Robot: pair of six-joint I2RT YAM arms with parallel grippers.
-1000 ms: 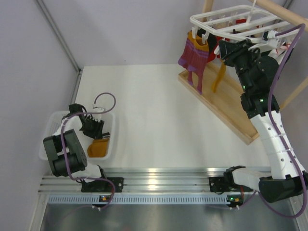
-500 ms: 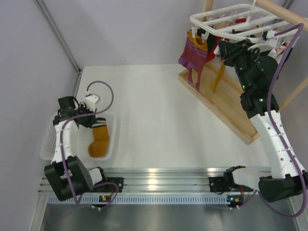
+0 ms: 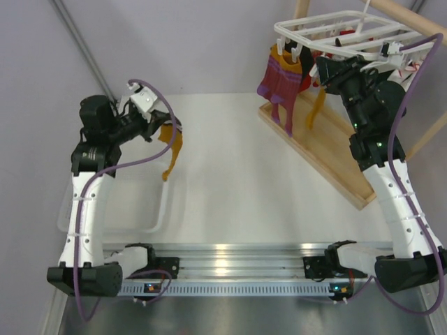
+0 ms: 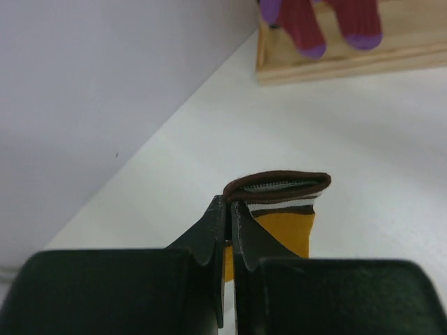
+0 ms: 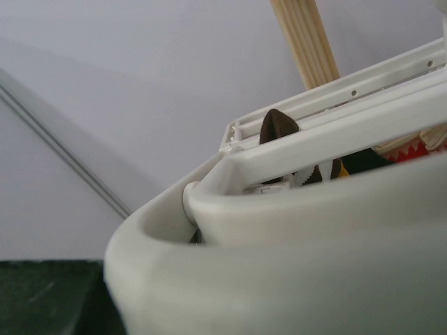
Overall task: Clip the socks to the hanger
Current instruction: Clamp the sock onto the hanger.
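Overhead: clamps mustard sock [image 3: 172, 150] in raised left gripper [image 3: 152, 124], limp below the fingertips; hanger [image 3: 335, 31] well apart, up against right gripper [image 3: 327, 70], cannot tell whether open or closed. Left wrist: pinches only thin cuff edge of sock [image 4: 279, 209] just beyond the tips; may slip free mid-carry. Right wrist: crowded by hanger [image 5: 314, 139], fingers hidden; may set it swinging if nudged.

— From where does the top camera look?
— From high behind me, facing down and forward; it takes the whole table [image 3: 230, 153], from far.
— And your left wrist camera?
— It looks along my left gripper [image 4: 228, 206], very near the sock [image 4: 283, 234], toward the far right. The wooden base [image 4: 335, 59] there appears in the top view also.
— The right one?
— It is pressed close against the hanger's rim, facing roughly level across it; the top view shares this hanger.
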